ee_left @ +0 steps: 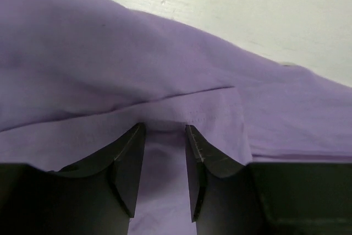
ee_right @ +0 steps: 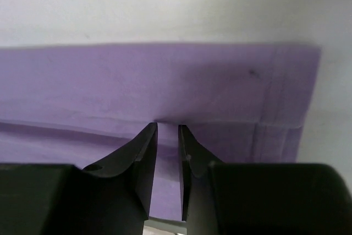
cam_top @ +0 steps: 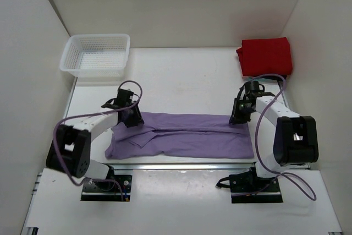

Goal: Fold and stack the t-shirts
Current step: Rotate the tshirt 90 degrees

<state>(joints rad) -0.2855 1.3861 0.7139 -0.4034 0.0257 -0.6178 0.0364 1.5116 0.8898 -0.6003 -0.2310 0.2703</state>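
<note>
Because the purple shirt (cam_top: 181, 136) is limp cloth, lying folded lengthwise on the bench (cam_top: 181, 75), I'd pinch its far corners. Left gripper (cam_top: 133, 120) stands half-parted, right gripper (cam_top: 237, 119) narrowly, both at that edge.

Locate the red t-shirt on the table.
In the top view, the folded red t-shirt lies at the far right corner of the table, beyond the right gripper.

Reaches forward with both arms from the near edge, elbows bowed outward, wrists tipped low. Holds left gripper (cam_top: 132, 117) at the left, jaws moderately parted. Holds right gripper (cam_top: 237, 118) at the right, jaws only narrowly parted.
</note>
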